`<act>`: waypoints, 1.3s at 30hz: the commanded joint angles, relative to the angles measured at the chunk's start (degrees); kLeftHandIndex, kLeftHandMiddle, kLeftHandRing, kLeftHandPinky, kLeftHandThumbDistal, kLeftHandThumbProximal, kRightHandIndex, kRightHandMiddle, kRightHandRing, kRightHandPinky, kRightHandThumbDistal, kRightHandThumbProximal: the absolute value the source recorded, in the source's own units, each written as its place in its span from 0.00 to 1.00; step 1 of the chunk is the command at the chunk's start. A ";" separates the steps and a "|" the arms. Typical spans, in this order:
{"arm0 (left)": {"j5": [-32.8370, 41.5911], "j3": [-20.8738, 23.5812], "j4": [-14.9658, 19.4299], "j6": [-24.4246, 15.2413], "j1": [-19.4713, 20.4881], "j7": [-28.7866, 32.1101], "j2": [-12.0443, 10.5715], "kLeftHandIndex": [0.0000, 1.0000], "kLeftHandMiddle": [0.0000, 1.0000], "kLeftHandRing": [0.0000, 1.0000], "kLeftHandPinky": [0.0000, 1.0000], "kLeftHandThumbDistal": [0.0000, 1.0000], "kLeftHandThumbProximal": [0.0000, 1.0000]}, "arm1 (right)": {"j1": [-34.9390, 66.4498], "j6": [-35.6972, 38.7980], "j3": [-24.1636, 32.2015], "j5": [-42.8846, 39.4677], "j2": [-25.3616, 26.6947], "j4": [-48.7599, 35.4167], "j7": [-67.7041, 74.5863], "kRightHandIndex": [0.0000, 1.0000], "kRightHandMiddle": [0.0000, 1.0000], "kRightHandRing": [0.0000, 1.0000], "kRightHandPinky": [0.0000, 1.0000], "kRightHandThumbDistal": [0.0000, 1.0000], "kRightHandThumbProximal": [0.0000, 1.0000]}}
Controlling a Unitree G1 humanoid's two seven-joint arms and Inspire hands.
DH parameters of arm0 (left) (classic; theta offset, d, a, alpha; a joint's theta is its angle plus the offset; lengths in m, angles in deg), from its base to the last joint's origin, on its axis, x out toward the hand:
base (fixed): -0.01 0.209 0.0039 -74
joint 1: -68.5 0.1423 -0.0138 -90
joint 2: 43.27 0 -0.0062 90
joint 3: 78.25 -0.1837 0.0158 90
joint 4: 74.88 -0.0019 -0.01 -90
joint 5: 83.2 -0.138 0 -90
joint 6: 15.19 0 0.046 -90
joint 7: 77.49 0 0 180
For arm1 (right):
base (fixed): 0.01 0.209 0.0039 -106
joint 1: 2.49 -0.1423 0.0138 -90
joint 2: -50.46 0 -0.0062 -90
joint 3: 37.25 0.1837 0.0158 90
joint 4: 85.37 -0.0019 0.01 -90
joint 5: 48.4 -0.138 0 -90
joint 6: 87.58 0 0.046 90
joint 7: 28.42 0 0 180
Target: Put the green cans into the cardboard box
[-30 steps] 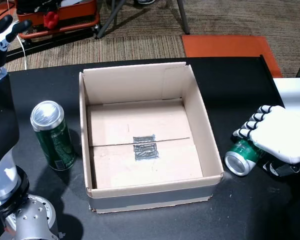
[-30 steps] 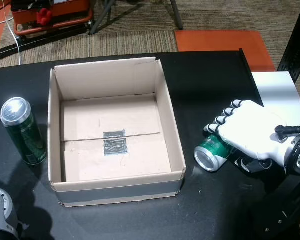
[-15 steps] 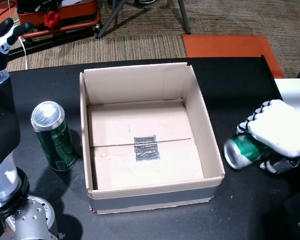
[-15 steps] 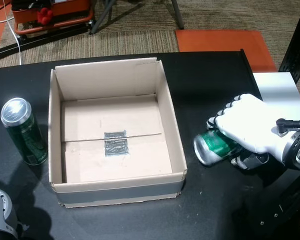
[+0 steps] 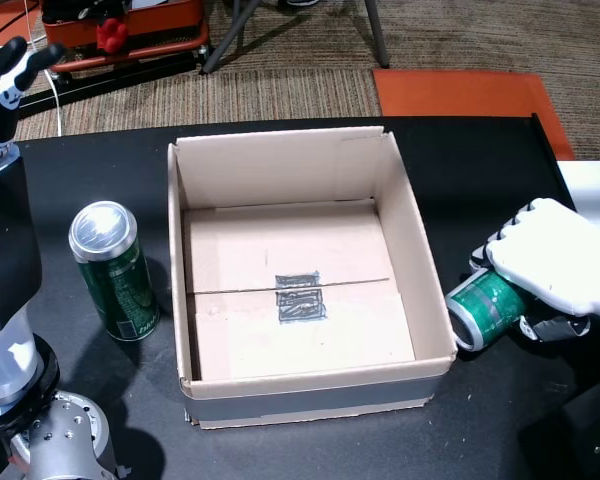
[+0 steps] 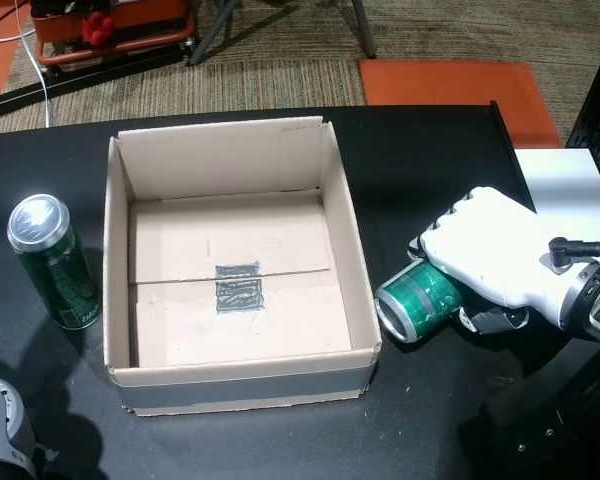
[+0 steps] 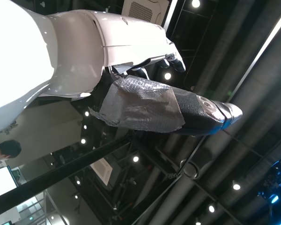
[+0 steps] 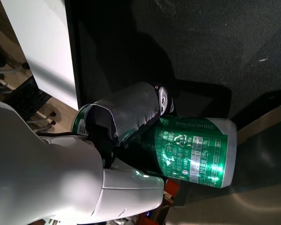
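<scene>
Can (image 6: 412, 306) — gripped sideways by right hand (image 6: 495, 262).

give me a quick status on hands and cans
Right hand shut on lying can, beside box. Left hand raised, open. Upright can waiting. Box empty.

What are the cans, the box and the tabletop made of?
The cans look like thin metal, likely aluminium: shiny silver tops, glossy green print. The box is plain brown cardboard, matte, with a taped seam. The tabletop is matte black; its material cannot be told.
</scene>
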 commanded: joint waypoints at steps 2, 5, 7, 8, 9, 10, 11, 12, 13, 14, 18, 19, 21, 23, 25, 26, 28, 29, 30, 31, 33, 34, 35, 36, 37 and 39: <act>0.16 0.71 -0.57 0.03 1.75 0.15 -2.89 0.77 0.84 0.97 0.93 0.74 0.80 | 0.31 0.53 0.75 -1.36 0.04 -0.35 -0.20 0.47 0.41 0.46 0.47 0.46 0.00; 0.31 0.77 -0.82 0.00 1.52 0.36 -2.84 0.77 0.84 0.98 0.93 0.73 0.81 | 0.38 0.39 0.81 -1.61 0.09 -0.31 -0.23 0.46 0.40 0.45 0.46 0.47 0.00; 0.50 0.97 -1.17 -0.52 1.18 0.53 -2.77 0.76 0.84 0.98 0.94 0.70 0.82 | 0.49 0.43 0.89 -1.90 0.09 -0.28 -0.11 0.44 0.38 0.43 0.44 0.51 0.00; 0.55 1.00 -1.37 -0.65 1.07 0.54 -2.69 0.76 0.84 0.98 0.94 0.70 0.82 | 0.54 0.39 0.85 -1.94 0.09 -0.28 0.15 0.43 0.36 0.42 0.43 0.51 0.00; 0.64 0.95 -1.52 -0.36 1.04 0.54 -2.61 0.77 0.84 0.98 0.94 0.72 0.81 | 0.57 0.32 0.80 -1.94 0.10 -0.28 0.21 0.42 0.36 0.41 0.43 0.50 0.00; 0.69 0.88 -1.65 -0.11 1.02 0.54 -2.51 0.77 0.84 0.98 0.94 0.72 0.80 | 0.56 0.24 0.73 -1.89 0.11 -0.28 0.23 0.40 0.35 0.40 0.42 0.50 0.00; 0.76 0.81 -1.75 0.12 1.00 0.54 -2.45 0.78 0.84 0.98 0.94 0.74 0.81 | 0.53 0.20 0.66 -1.81 0.14 -0.29 0.22 0.39 0.34 0.39 0.41 0.49 0.00; 0.76 0.90 -1.87 0.05 0.91 0.54 -2.50 0.77 0.84 0.98 0.93 0.74 0.81 | 0.49 0.19 0.62 -1.77 0.17 -0.29 0.17 0.38 0.34 0.39 0.41 0.49 0.00; 0.55 1.08 -1.98 -0.51 0.78 0.32 -2.66 0.76 0.83 0.98 0.93 0.74 0.81 | 0.44 0.23 0.62 -1.77 0.23 -0.28 0.10 0.38 0.34 0.39 0.40 0.48 0.00; 0.42 1.25 -2.14 -0.97 0.63 0.16 -2.79 0.76 0.83 0.98 0.93 0.73 0.81 | 0.38 0.29 0.66 -1.81 0.32 -0.28 0.03 0.37 0.33 0.39 0.40 0.47 0.00; 0.65 1.69 -3.25 -1.20 -0.08 0.50 -2.64 0.76 0.83 0.98 0.93 0.71 0.80 | 0.08 0.54 1.02 -2.09 0.97 -0.32 0.12 0.33 0.32 0.36 0.37 0.48 0.00; 0.53 1.77 -3.40 -1.39 -0.21 0.36 -2.74 0.76 0.83 0.98 0.93 0.71 0.79 | -0.01 0.63 1.00 -1.99 1.16 -0.35 0.46 0.32 0.31 0.35 0.36 0.49 0.00; 0.50 1.87 -3.74 -1.55 -0.51 0.36 -2.78 0.76 0.83 0.98 0.92 0.68 0.77 | -0.25 0.72 1.02 -1.90 1.54 -0.38 0.71 0.31 0.31 0.34 0.35 0.47 0.00; 0.79 2.00 -4.16 -1.49 -0.88 0.47 -2.74 0.75 0.82 0.97 0.92 0.65 0.76 | -0.60 0.99 1.22 -2.03 1.98 -0.41 0.34 0.31 0.30 0.33 0.34 0.49 0.00; 0.79 2.14 -4.60 -1.81 -1.27 0.36 -2.68 0.76 0.82 0.97 0.91 0.65 0.76 | -1.07 1.29 1.46 -2.05 2.47 -0.53 0.03 0.31 0.30 0.34 0.34 0.50 0.00; 0.61 2.18 -4.80 -2.14 -1.43 0.14 -2.68 0.75 0.82 0.97 0.92 0.65 0.77 | -1.38 1.60 1.70 -2.12 2.89 -0.68 0.16 0.30 0.29 0.34 0.34 0.53 0.00; 0.46 2.26 -5.09 -2.61 -1.74 -0.17 -2.76 0.75 0.82 0.97 0.92 0.61 0.76 | -2.08 2.22 2.23 -2.29 3.86 -0.99 0.56 0.30 0.29 0.34 0.33 0.56 0.00; 0.53 2.32 -5.31 -2.66 -1.94 -0.06 -2.72 0.75 0.83 0.97 0.92 0.61 0.76 | -2.48 2.47 2.47 -2.36 4.33 -1.13 0.55 0.31 0.29 0.34 0.33 0.55 0.00; 0.60 2.35 -5.57 -2.62 -2.15 0.09 -2.62 0.75 0.83 0.98 0.92 0.61 0.76 | -2.83 2.69 2.68 -2.40 4.73 -1.22 0.51 0.31 0.29 0.34 0.33 0.57 0.00; 0.64 2.41 -5.90 -2.62 -2.39 0.25 -2.50 0.75 0.83 0.98 0.92 0.61 0.76 | -3.14 3.00 2.91 -2.46 5.14 -1.30 0.74 0.32 0.29 0.33 0.33 0.61 0.00; 0.72 2.51 -6.46 -2.43 -2.77 0.45 -2.34 0.75 0.83 0.97 0.92 0.58 0.75 | -3.59 3.70 3.81 -3.12 6.02 -1.33 0.47 0.31 0.28 0.32 0.32 0.63 0.00; 0.73 2.54 -6.67 -2.34 -2.91 0.50 -2.23 0.75 0.83 0.98 0.92 0.57 0.75 | -3.74 3.85 4.21 -3.32 6.44 -1.37 0.30 0.29 0.27 0.32 0.32 0.64 0.00; 0.72 2.57 -6.92 -2.28 -3.07 0.53 -2.11 0.75 0.83 0.98 0.92 0.56 0.74 | -3.91 3.96 4.50 -3.33 6.89 -1.46 0.16 0.27 0.27 0.31 0.32 0.63 0.00; 0.69 2.61 -7.17 -2.25 -3.23 0.54 -2.00 0.75 0.83 0.97 0.92 0.56 0.74 | -4.04 4.02 4.68 -3.30 7.20 -1.53 0.01 0.26 0.27 0.31 0.33 0.63 0.00; 0.61 2.60 -7.35 -2.12 -3.29 0.54 -1.89 0.75 0.83 0.97 0.92 0.56 0.72 | -4.12 4.19 4.90 -3.39 7.55 -1.56 -0.24 0.25 0.27 0.31 0.33 0.64 0.00; 0.40 2.61 -7.80 -2.24 -3.41 0.54 -1.63 0.76 0.83 0.98 0.93 0.58 0.73 | -4.12 4.48 5.59 -4.01 8.09 -1.49 -1.17 0.23 0.26 0.31 0.33 0.64 0.00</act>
